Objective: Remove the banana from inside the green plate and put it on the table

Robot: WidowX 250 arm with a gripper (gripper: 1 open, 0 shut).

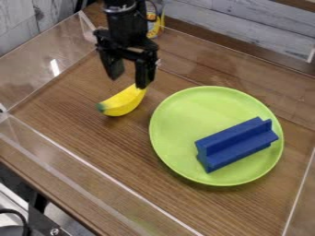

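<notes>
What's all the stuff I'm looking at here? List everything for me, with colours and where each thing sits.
banana: one, yellow with a greenish tip, lying on the table just left of the plate, not in it
green plate: one, lime green, round, on the right half of the table
blue block: one, blue, stepped shape, lying inside the plate on its right side
table: one, brown wood grain, under everything
clear walls: transparent panels round the table's edges
gripper: one, black, on the robot arm, pointing down just above the banana, jaws open, holding nothing
</notes>
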